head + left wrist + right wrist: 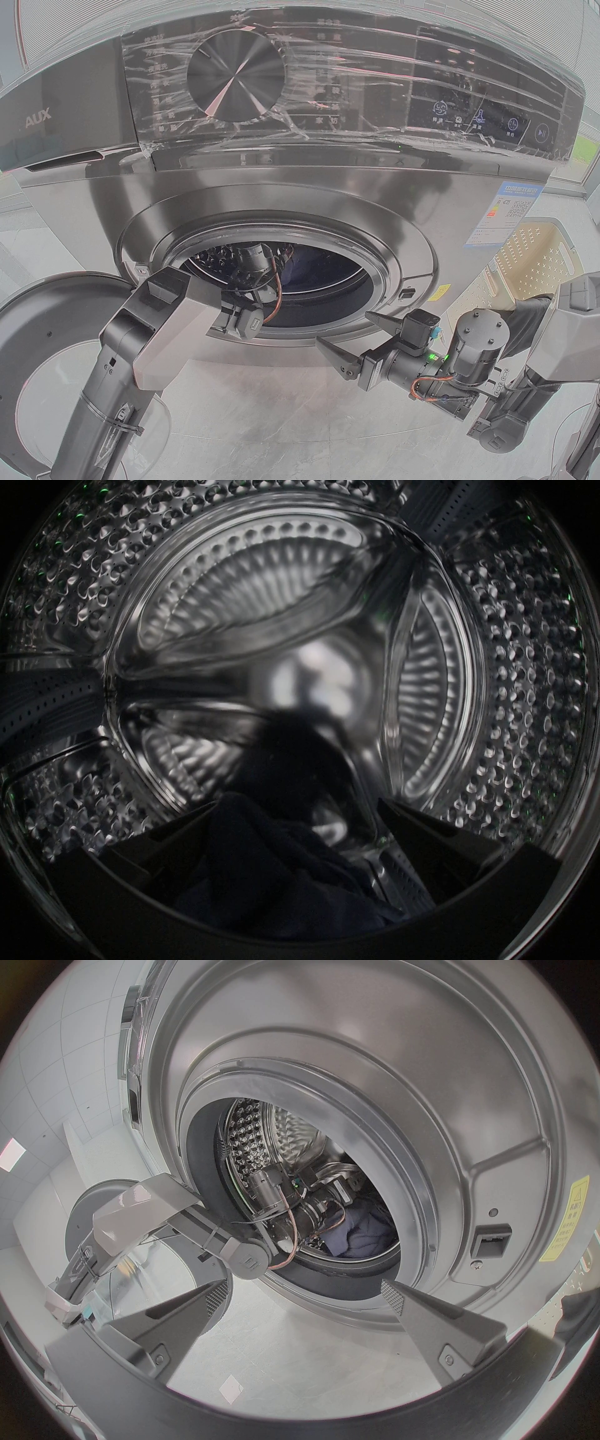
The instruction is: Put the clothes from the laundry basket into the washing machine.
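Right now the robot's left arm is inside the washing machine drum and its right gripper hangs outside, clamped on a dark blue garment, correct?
Not quite. The right gripper hangs outside the washing machine open and empty, as the right wrist view shows. The dark blue garment lies in the drum, by the left gripper.

The left arm extends into the washing machine drum; the right end effector, jaws apart, hangs before it.

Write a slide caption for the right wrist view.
Left gripper inside the washing machine drum by dark blue clothes; open right gripper hovers outside.
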